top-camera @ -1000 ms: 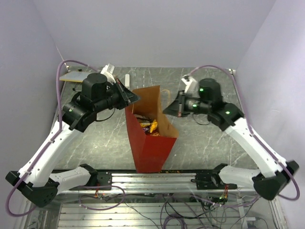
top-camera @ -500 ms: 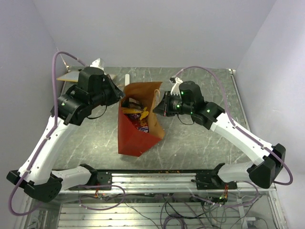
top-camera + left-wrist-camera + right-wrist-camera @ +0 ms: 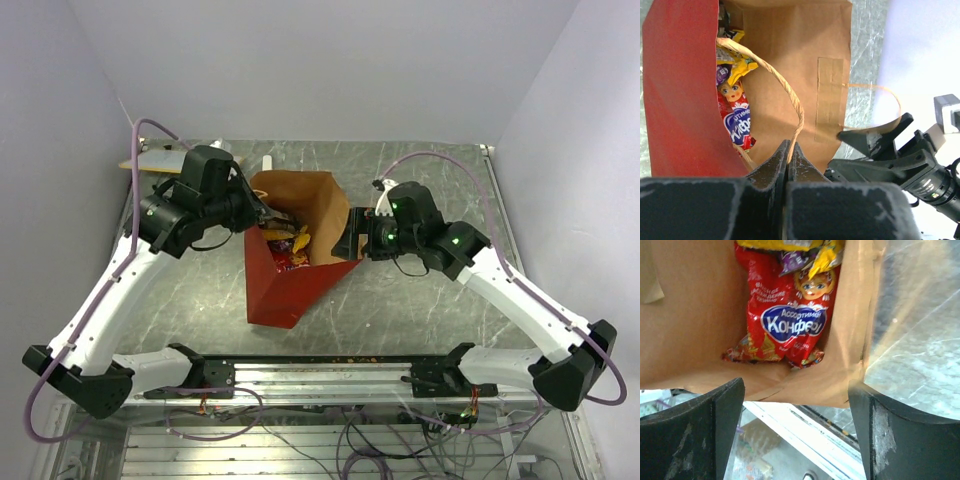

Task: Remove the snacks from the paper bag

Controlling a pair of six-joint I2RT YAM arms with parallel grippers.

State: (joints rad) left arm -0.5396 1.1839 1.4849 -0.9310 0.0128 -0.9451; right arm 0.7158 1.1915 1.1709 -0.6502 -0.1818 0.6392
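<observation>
Left fingers (image 3: 774, 167): clenched flat together on tan string handle (image 3: 799, 111), loop running from the tips up into the mouth of the paper bag (image 3: 680, 90). Right fingers (image 3: 695, 435): spread wide, gripping nothing, kraft rim of the bag lying across the gap between them; touching the rim or not, cannot tell. Second handle (image 3: 875, 86): thin loop off the bag's outer wall, just by the right fingers in the left wrist view.

Bag on counter (image 3: 430, 300), between the two arms, tilted hard: red base toward near-left, open mouth up and toward the far side, brown kraft inside showing.

Snacks all inside the bag. Red packet (image 3: 790, 322) with blue oval logo and doll face, lying against the kraft wall. Yellow wrapper (image 3: 742, 67) and purple wrapper (image 3: 721, 76) overlapping its far end, deeper in. More small wrappers behind those, too hidden to sort.

Far left corner of counter: flat tan sheet (image 3: 150, 160), partly hidden by left arm. Small white piece (image 3: 267, 163) just beyond the bag's mouth.
</observation>
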